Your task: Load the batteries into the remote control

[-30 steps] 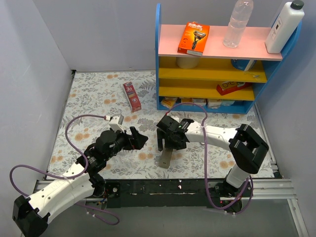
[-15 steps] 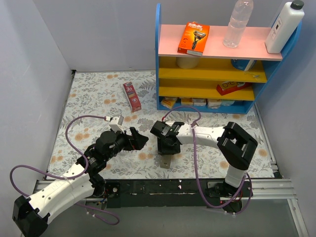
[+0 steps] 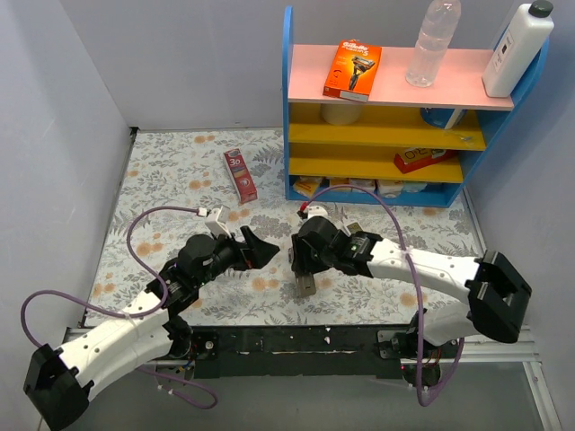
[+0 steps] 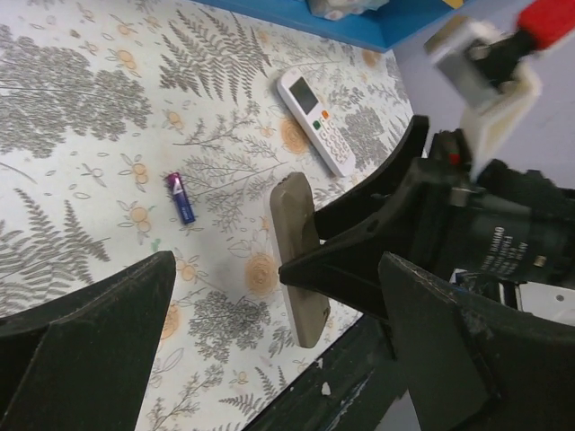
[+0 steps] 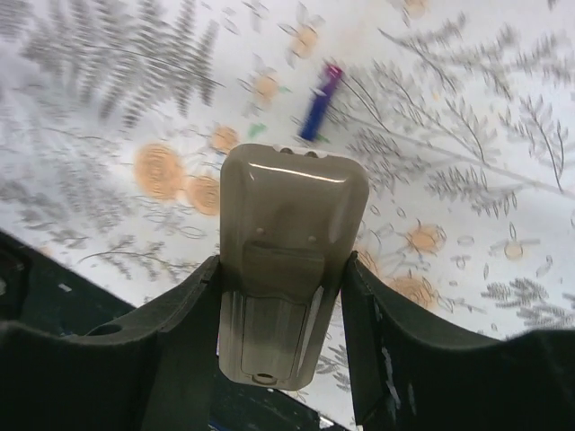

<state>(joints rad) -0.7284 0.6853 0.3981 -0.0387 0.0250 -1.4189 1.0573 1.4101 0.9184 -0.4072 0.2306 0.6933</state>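
**Batteries not yet loaded; one remote gripped, one cell loose on the counter**

Batteries had not gone into anything, as far as the views showed. The left claw point(image 3: 258, 249) hung with its fingers spread wide and nothing between them. Ahead of it, apart from both claws, one dark blue-purple battery point(image 4: 182, 197) lay flat on the counter point(image 4: 90, 117). The right wrist view showed the same cell just beyond the far end of the held remote. The right claw point(image 5: 283, 269) was clamped on the two long edges of a taupe remote control point(image 5: 292, 197), whose back face was turned towards that claw's own camera. A panel on that back looked closed, though I could not tell for sure. Beyond the right claw, a white remote point(image 4: 314, 121) rested buttons-up on the counter, touching nothing else.

By my reading the task was at an early stage. The remote was in hand, but the compartment had to be opened and the cell picked up and seated.

Count:
- One battery in sight, with any others hidden or out of frame.
- Two remotes, one taupe and one white.
- Two claws, one empty and one full.
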